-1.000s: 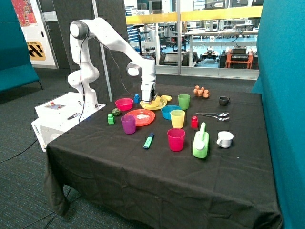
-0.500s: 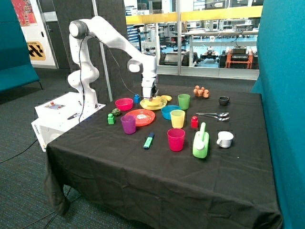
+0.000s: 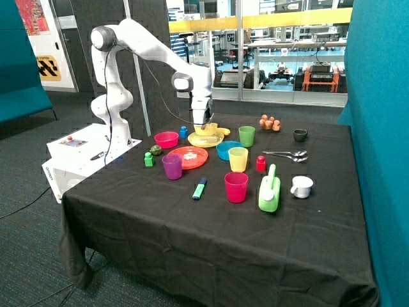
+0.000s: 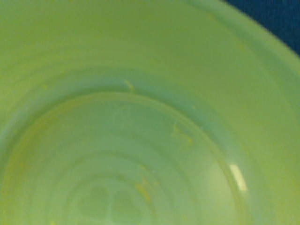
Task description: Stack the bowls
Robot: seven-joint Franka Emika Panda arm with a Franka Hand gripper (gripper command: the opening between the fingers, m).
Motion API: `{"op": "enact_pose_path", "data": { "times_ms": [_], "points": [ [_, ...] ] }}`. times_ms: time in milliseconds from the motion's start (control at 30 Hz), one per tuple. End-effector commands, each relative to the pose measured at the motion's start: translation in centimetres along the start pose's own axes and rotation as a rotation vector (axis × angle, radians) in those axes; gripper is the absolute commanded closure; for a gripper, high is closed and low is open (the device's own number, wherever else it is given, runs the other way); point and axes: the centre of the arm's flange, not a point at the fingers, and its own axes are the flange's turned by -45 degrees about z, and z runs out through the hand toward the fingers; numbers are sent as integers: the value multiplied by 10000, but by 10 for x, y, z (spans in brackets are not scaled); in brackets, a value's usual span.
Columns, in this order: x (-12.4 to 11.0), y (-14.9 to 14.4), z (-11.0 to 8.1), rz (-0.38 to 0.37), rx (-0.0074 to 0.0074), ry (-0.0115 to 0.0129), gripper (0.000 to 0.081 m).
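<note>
My gripper [image 3: 204, 124] is shut on the rim of the yellow bowl [image 3: 206, 129] and holds it a little above the flat yellow plate [image 3: 206, 139] at the back of the table. The inside of the yellow bowl [image 4: 140, 122] fills the wrist view. The pink bowl [image 3: 167, 139] sits on the cloth beside the plate, toward the robot's base. The blue bowl [image 3: 224, 150] sits on the other side, between the yellow plate and a yellow cup [image 3: 238, 159].
An orange plate [image 3: 188, 157], a purple cup [image 3: 172, 167], a green cup [image 3: 246, 135] and a magenta cup [image 3: 236, 187] stand near the bowls. A green marker [image 3: 199, 188], a green jug [image 3: 269, 190], a white cup [image 3: 301, 187] and spoons [image 3: 286, 154] lie further out.
The gripper has risen from the yellow plate and shifted slightly toward the back, taking the yellow bowl up with it. The other things have not moved.
</note>
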Motion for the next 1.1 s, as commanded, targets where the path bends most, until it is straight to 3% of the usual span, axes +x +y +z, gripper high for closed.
{"op": "enact_pose_path", "data": {
  "times_ms": [0, 367, 1067],
  "points": [
    [11, 1, -19, -127, 42, -10, 808],
    [40, 19, -32, 187, 42, -11, 808],
    [62, 73, -32, 2576, 40, -16, 808]
  ]
}}
